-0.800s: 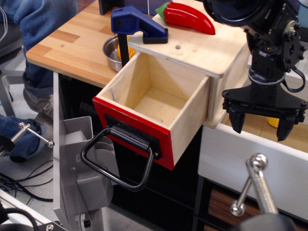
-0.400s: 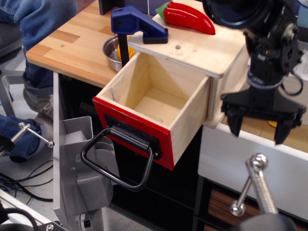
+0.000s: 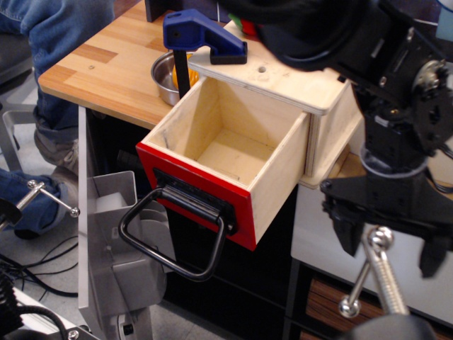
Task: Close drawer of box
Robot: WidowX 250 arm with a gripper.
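The pale plywood drawer point(image 3: 233, 152) is pulled far out of the plywood box point(image 3: 318, 99) and looks empty inside. Its glossy red front panel point(image 3: 195, 195) faces down-left, with a large black loop handle point(image 3: 166, 241) hanging from it. The box's flat top board point(image 3: 283, 78) has a small round hole. My black gripper point(image 3: 391, 244) hangs open and empty to the right of the drawer, below the box's right side, in front of a white drawer. It touches nothing.
A blue clamp point(image 3: 198, 39) grips the box's top board at the left. A metal bowl point(image 3: 166, 74) sits on the wooden tabletop point(image 3: 106, 67) behind it. A wide white drawer point(image 3: 325, 241) lies below right. A metal screw handle point(image 3: 375, 273) is in front. A person's jeans point(image 3: 49, 28) are at far left.
My arm has swung forward, with the gripper nearer the camera and at about the same height. The arm now hides the red pepper on the box top. The drawer has not moved.
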